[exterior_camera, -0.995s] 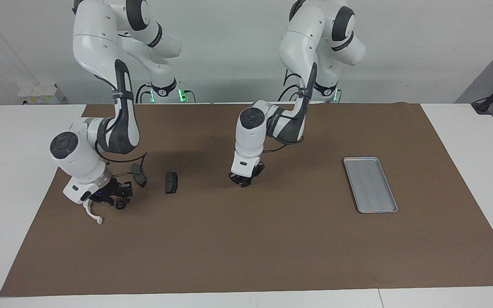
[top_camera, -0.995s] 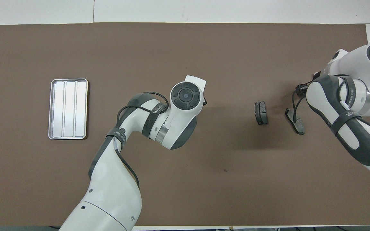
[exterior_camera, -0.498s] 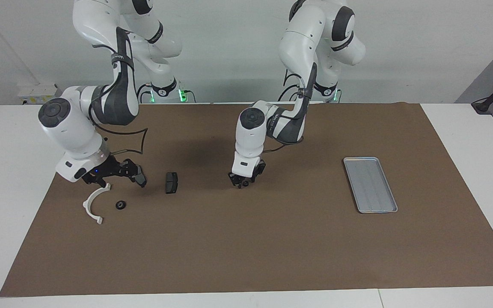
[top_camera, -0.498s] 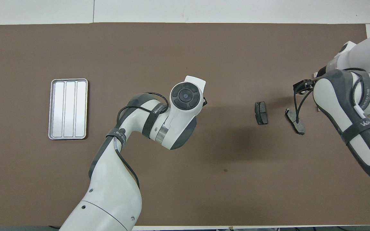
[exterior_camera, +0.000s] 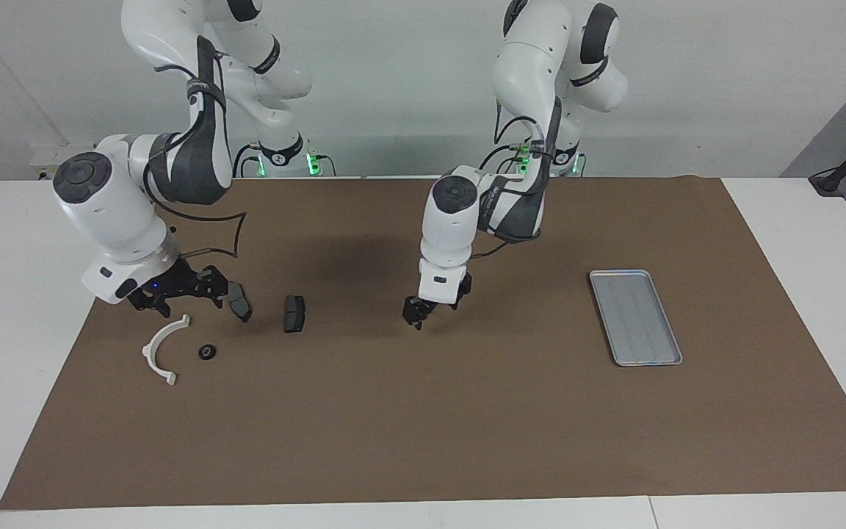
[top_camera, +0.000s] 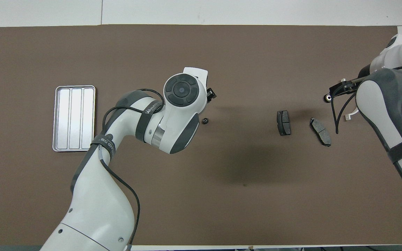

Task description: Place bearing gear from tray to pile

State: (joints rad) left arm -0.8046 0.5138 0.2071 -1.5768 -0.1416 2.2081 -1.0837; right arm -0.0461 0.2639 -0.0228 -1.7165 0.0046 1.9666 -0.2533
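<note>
Plainly, one small black gear (exterior_camera: 207, 352) already lies just beside the white bracket (exterior_camera: 147, 351), with the right gripper (exterior_camera: 177, 292) above that bracket, fingers spread and empty. A second gear (top_camera: 205, 121) lies loose mid-worktop, well apart from the bracket, between it and the bare tray (exterior_camera: 636, 317). The left gripper (exterior_camera: 416, 314) hangs over this gear with fingers released. The second gear probably still needs carrying to the bracket. To do that well, come straight down, straddle the gear squarely, and set it near the bracket without nudging the brake pads (exterior_camera: 294, 314).
</note>
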